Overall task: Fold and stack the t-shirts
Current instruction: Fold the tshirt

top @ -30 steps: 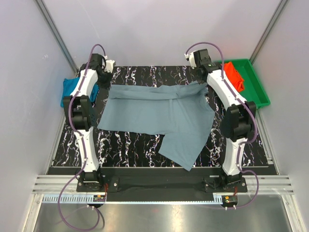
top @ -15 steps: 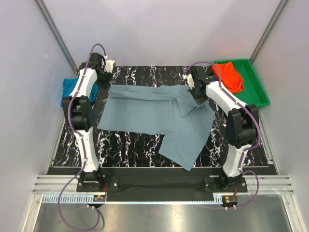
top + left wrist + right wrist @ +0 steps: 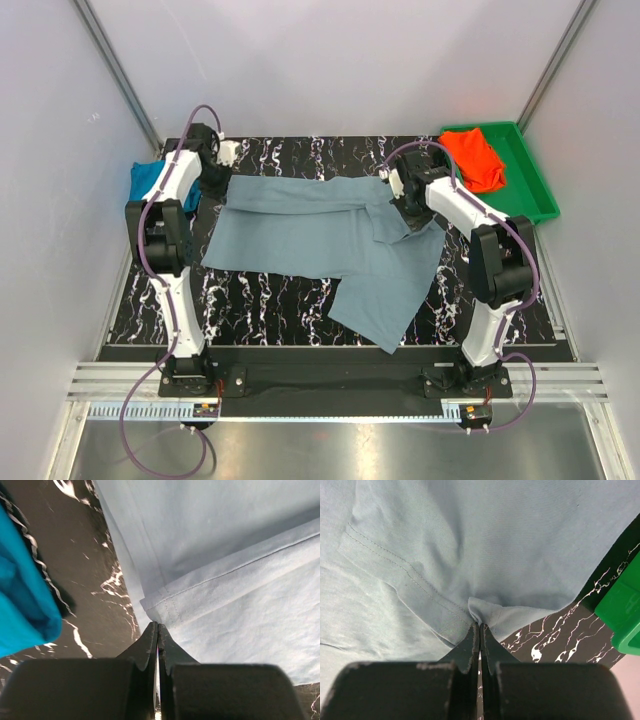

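The grey-blue shirt [image 3: 320, 235] lies spread across the table, stretched between our two claws, with its far edge already turned over in a narrow band that runs from one claw to the other. A loose flap trails off toward the near edge, on the right claw's side and well below it.

Our left claw [image 3: 157, 628] has its fingers pressed together on the doubled hem corner at that end of the band. Our right claw [image 3: 480, 626] is likewise closed, with a small pucker of cloth gathered right at its tips, so we read both as clamped on the shirt.

Just outboard of the left claw sits the teal shirt [image 3: 150, 185], bunched at the table's edge and apart from the grey-blue one. Beyond the right claw, the orange-red shirt [image 3: 475, 158] lies crumpled in the green tray [image 3: 535, 190]. Neither is folded yet.

We judge this to be an early step — the first fold of the first shirt, nothing stacked so far. The next move calls for both claws to open and let go of the cloth, laying the fold down where it is.
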### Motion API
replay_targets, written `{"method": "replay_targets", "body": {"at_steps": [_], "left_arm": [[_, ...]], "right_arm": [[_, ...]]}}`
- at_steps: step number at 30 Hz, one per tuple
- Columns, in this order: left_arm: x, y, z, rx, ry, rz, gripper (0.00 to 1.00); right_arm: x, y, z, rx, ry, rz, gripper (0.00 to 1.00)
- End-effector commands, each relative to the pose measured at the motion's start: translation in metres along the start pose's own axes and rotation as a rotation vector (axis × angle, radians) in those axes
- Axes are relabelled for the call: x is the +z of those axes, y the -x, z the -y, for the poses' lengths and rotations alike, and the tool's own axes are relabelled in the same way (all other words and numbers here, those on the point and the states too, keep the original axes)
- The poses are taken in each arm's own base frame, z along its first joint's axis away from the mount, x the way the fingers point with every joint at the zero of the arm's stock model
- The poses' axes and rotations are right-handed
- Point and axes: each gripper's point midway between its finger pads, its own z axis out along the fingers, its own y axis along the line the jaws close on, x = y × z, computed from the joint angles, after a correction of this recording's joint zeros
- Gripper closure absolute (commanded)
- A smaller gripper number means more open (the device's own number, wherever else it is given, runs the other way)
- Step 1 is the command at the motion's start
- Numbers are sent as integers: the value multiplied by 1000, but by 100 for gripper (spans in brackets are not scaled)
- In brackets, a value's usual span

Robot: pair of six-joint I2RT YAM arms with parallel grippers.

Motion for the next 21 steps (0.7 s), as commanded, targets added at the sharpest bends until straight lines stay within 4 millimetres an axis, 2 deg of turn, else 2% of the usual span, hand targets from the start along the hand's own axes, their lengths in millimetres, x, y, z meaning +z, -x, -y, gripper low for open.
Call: {"method": "replay_targets", "body": {"at_steps": [1,14,19,20,21], "left_arm": [[-23,8,2,-12,2,62,100],[-11,-18,9,-66,-22,-29,99],[-6,-23,10,-92,-19,-53,84],[-7,-24,7,-104,-4,-56,78],[-10,-21,5,-108,15,-48,66]], "right_arm": [[-14,6,6,2,-16,54,100],[-6,-15,-1,2,18,14,100],[-2,-19,-4,2,30,8,100],[-2,-19,-4,3,29,11,99],[-3,-18,-3,5,26,14,92]]}}
